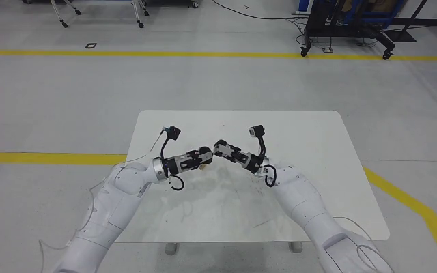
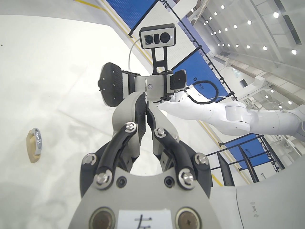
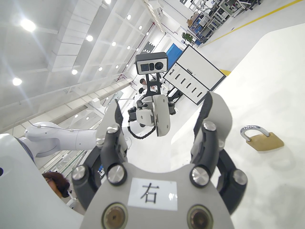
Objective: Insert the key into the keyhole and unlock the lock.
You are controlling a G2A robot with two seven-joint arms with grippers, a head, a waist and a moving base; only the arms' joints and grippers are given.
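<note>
Your left claw (image 2: 144,100) is pinched fully shut, pads pressed together. A thin metal sliver stands out from its tips, which I take to be the key (image 2: 144,91). Your right claw (image 3: 163,101) is spread wide and has hold of nothing. The two claws meet nose to nose above the middle of the table (image 1: 307,136), the left tips pointing into the right claw's open span. The padlock (image 3: 263,141) lies flat on the table off to the side, apart from both claws, with its shackle seated. You cannot see its keyhole from here.

Watch these risks:

- The key is gripped by very little metal. If this is a handover and the left claw lets go before the right one has closed, the key probably falls to the table, where it would be awkward to pick up again.
- The claws are very close together. A small misjudged advance could drive the left tips into the right claw's palm and twist the key out of line.
- Nothing holds the padlock. If you push a key at it while it lies loose, it will likely slide or spin rather than accept the blade, so steady it with one claw first.
- Because the keyhole is hidden, you may bring the key in at the wrong angle and jam it.
</note>
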